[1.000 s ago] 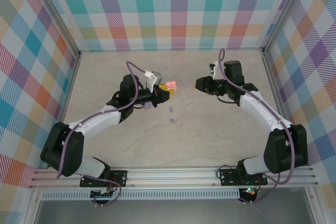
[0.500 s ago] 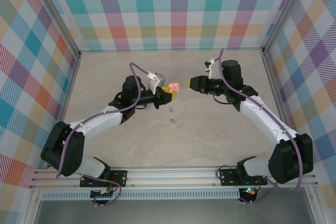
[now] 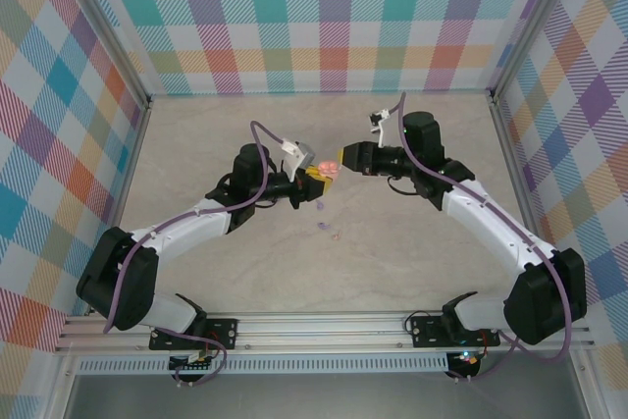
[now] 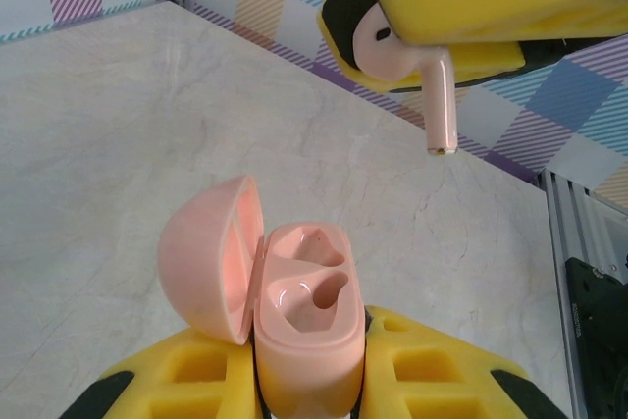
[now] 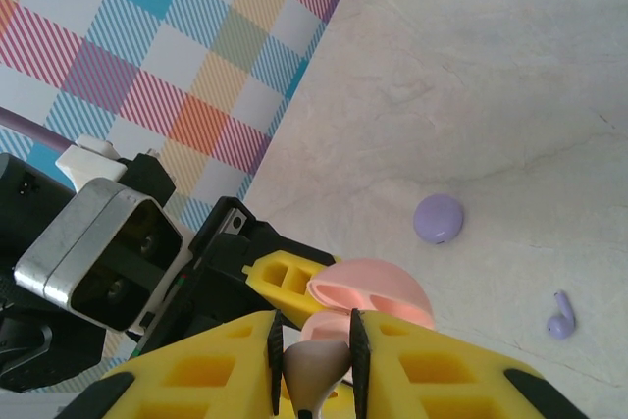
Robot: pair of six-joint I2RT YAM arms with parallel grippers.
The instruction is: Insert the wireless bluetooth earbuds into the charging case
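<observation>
Fingers of the left gripper (image 4: 309, 380) are clamping the pink charging case (image 4: 304, 336) from both sides, and we are seeing its lid (image 4: 209, 260) standing open (both wells are empty). The right gripper (image 3: 342, 158) is pinching a pale pink earbud (image 4: 441, 105), stem pointing down, above the case and apart from it. A purple earbud (image 5: 559, 321) is lying on the table (image 4: 118, 115).

You see the pink charging case (image 4: 299, 340) clamped upright between the yellow jaws of the left gripper (image 4: 309, 385). Its lid (image 4: 211, 257) is swung open to the left, and its 2 sockets are empty. Above and to the right, over the pale worktop (image 4: 118, 125), the right gripper (image 4: 442, 46) pinches 1 pink earbud (image 4: 412, 66) in its jaws, stem pointing down, apart from the case.
</observation>
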